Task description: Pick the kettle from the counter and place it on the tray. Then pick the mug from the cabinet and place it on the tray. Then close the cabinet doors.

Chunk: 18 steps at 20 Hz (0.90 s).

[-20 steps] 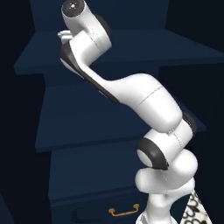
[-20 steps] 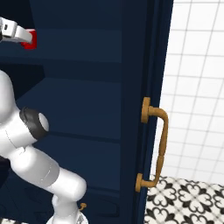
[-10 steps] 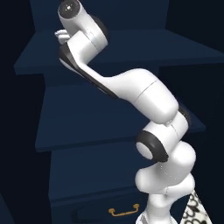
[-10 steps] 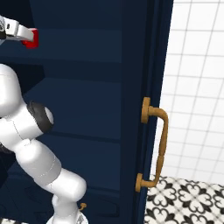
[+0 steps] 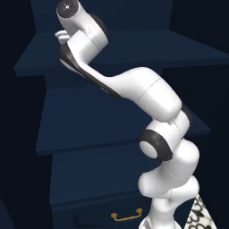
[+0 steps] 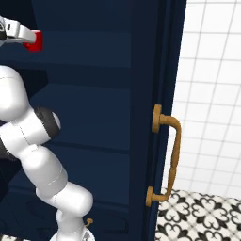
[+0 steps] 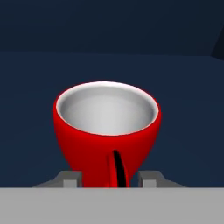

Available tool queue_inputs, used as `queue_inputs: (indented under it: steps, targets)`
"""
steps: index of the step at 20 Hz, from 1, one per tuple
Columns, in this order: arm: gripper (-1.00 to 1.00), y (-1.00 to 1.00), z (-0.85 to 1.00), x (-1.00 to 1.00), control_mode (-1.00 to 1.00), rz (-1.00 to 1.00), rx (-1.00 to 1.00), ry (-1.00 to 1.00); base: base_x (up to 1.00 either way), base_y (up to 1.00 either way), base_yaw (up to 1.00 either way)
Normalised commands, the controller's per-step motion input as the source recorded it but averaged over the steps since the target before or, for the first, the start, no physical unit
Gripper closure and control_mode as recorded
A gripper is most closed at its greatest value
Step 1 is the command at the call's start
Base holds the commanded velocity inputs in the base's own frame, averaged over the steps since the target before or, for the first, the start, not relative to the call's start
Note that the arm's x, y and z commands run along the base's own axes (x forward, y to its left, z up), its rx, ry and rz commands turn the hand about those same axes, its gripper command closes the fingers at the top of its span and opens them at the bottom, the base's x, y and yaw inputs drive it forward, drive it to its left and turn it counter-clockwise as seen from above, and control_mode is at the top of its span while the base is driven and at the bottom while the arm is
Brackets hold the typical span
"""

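Hand view looks right at the red mug [image 7: 107, 131], which sits upright on a dark blue shelf [image 7: 188, 144] inside the cabinet [image 6: 108, 94]. The mug is very near the camera. You can see its white inside and the dark line down its front. Two small grey finger tips [image 7: 70, 178] poke up at the bottom, one on each side of the mug's foot. So the claw [image 7: 109, 179] is partly shut around the low part of the mug. I cannot tell if the tips are pressing on it yet, so I cannot say the mug is really held. The claw comes in low and level, I think, so it can squeeze the narrow base and keep the cup from tipping.

Right base view shows something else. Up in the top left corner, a bit of red mug peeks out next to the white hand, high on a shelf. You also see one open cabinet door [image 6: 164, 70] with its long brass handle [image 6: 172, 157], and white wall tiles [image 6: 212, 94] past it. That door is open so the arm can reach in.

Left base view shows how far the arm [image 5: 134, 89] stretches up to the top shelves, and a drawer with a little brass handle [image 5: 127, 216] low down. From behind, the arm hides the mug.
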Motion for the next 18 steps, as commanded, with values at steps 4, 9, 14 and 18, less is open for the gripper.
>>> queue_inputs:
  steps: [4, 9, 14, 18]
  targets:
    - [1.00, -0.01, -0.18, 0.00, -1.00, 0.00, -0.08, -0.06, 0.00, 0.00, 0.00]
    - [1.00, -0.03, -0.23, -0.11, -1.00, 0.00, -0.08, -0.07, 0.00, 0.00, 0.00]
    - [1.00, -0.13, -0.17, -0.47, -1.00, 0.00, 0.00, -0.10, 0.00, 0.00, 0.00]
    - [1.00, -0.19, -0.06, -0.75, -1.00, 0.01, 0.00, -0.07, 0.00, 0.00, 0.00]
